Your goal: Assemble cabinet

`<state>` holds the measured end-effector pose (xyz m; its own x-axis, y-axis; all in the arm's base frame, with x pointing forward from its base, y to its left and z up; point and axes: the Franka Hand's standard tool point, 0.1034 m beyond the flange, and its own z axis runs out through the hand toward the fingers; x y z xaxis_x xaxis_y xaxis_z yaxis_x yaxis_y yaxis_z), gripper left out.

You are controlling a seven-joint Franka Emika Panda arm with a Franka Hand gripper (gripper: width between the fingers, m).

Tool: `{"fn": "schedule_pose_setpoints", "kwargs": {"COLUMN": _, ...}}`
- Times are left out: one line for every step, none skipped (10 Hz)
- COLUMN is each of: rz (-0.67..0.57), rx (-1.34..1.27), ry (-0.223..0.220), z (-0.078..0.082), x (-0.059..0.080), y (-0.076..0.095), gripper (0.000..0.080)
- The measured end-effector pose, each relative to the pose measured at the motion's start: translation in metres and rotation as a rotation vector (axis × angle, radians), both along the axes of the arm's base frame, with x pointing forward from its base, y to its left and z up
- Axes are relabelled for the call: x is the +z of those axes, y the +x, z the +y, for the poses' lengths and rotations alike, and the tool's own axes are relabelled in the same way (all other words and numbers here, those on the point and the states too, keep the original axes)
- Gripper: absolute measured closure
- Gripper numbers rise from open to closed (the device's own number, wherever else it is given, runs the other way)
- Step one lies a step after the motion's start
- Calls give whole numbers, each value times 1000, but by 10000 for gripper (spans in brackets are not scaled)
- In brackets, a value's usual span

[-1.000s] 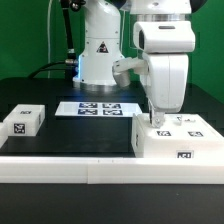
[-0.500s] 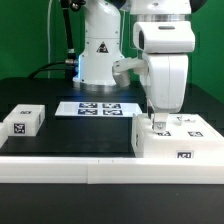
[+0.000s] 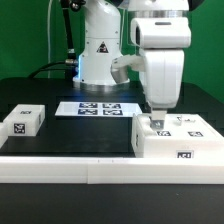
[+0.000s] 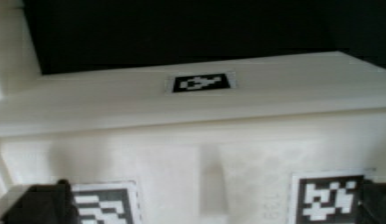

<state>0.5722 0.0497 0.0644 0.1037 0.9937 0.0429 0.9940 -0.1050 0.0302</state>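
A: Which way does the large white box-shaped cabinet body [image 3: 180, 142] lie from the end effector [image 3: 150, 123]?
B: Directly beneath. The end effector is over its end toward the exterior view's left, and its long axis runs rightward across the table [image 3: 70, 138].
A: Fingers?
B: Spread wide.

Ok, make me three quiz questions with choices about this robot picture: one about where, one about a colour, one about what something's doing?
1. Where does the arm reach down?
A) big white part
B) small white part
C) the floor

2. What colour is the tabletop?
A) red
B) black
C) yellow

3. The small white part is:
A) resting on the tabletop
B) held up
C) tipped off the edge

Answers: 1 A, the arm hangs right over it. 2 B, its surface looks black. 3 A, it sits flat and nothing touches it.
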Motion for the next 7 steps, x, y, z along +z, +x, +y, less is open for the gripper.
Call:
{"fn": "schedule_pose_setpoints", "kwargs": {"rz": -15, "rx": -70, "ry": -1, "z": -4, "x": 7, "y": -10, "gripper": 2}}
{"fn": "schedule_pose_setpoints", "kwargs": {"rz": -12, "rx": -158, "ry": -1, "z": -3, "x": 9, "y": -19, "gripper": 2}}
{"fn": "schedule_pose_setpoints", "kwargs": {"rz": -27, "rx": -283, "ry": 8, "z": 3, "x": 12, "y": -30, "gripper": 2}}
{"fn": "schedule_pose_setpoints", "kwargs": {"rz": -54, "rx": -353, "ry": 25, "z": 13, "x": 14, "y": -42, "gripper": 2}}
{"fn": "schedule_pose_setpoints", "kwargs": {"rz": -43, "rx": -365, "ry": 25, "z": 19, "x": 12, "y": -49, "gripper": 2}}
{"fn": "schedule_pose_setpoints", "kwargs": {"rz": -45, "rx": -367, "ry": 26, "z": 18, "x": 12, "y": -47, "gripper": 2}}
{"fn": "schedule_pose_setpoints", "kwargs": {"rz": -45, "rx": -366, "ry": 26, "z": 18, "x": 12, "y": -47, "gripper": 2}}
